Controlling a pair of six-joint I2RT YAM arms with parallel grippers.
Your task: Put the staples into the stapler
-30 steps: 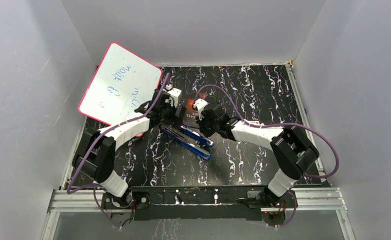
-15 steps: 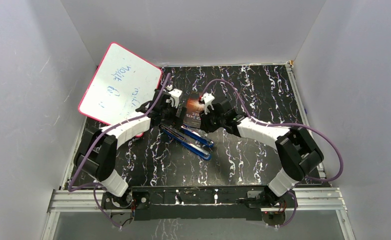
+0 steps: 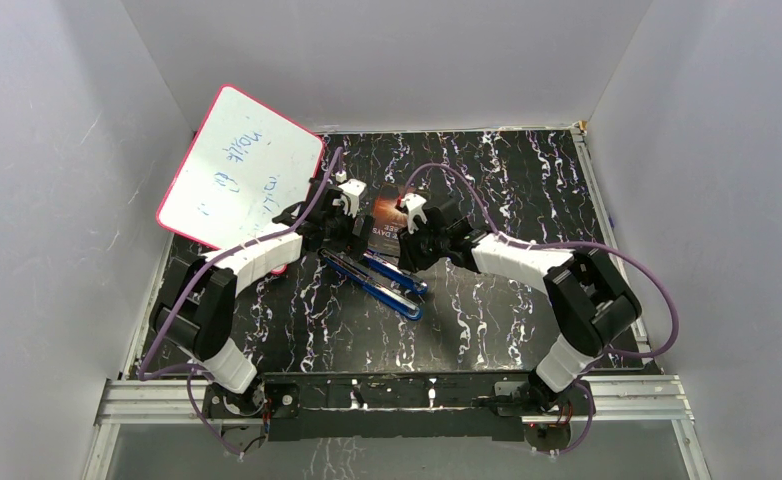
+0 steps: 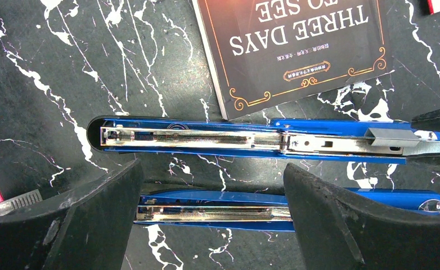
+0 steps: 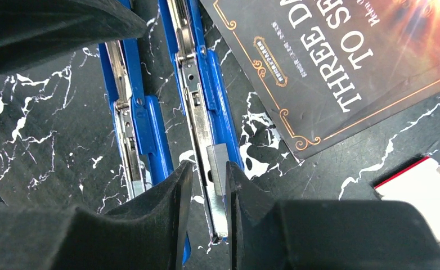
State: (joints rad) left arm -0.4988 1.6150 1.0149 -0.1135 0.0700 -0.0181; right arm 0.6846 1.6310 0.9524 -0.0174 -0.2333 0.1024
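staples loose on stapler rail, right tool part open over them; left tool wide.

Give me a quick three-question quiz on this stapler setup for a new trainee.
1. True or false: the left hand is shut on the staples.
2. Where do the staples lie? A) in a cup B) on one end of the stapler and its open rail C) on a plate
3. Fill in: beside the stapler lies a dark ____ titled Three Days to See.
Key: 1 false; 2 B; 3 book.
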